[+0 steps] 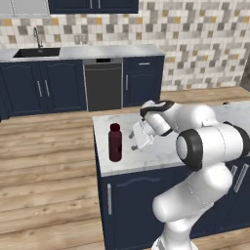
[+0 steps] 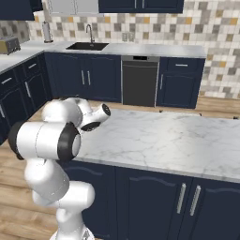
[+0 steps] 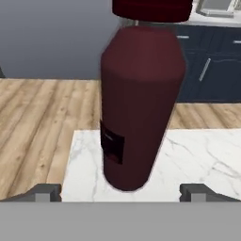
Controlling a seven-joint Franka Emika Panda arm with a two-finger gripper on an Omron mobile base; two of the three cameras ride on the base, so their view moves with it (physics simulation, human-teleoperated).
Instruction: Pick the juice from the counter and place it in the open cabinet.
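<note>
On the near corner of the marble-topped counter [image 1: 161, 151] the juice [image 1: 115, 142] stands upright and untouched, a dark maroon bottle with its red cap on, close to the island's end edge. So nothing of the job is done yet as far as I can see: the bottle has not been gripped or lifted, and the open cabinet it is meant for is nowhere I can point to from where these views look. What remains is the whole run: close on the bottle, lift it, carry it to the cabinet, set it on the shelf and let go.

The arm is folded forward over the island, elbow high and bulky in front, wrist bent so the hand reaches sideways toward the bottle at about mid-height. The gripper [image 1: 135, 140] sits just beside the juice, not touching it. From the hand's own camera the bottle stands dead ahead and close, centred between the two dark fingertips [image 3: 46, 192], which stand wide apart with room to spare on both sides. I'd judge it lined up for a side grasp on the body, needing only a short push forward before closing
</note>
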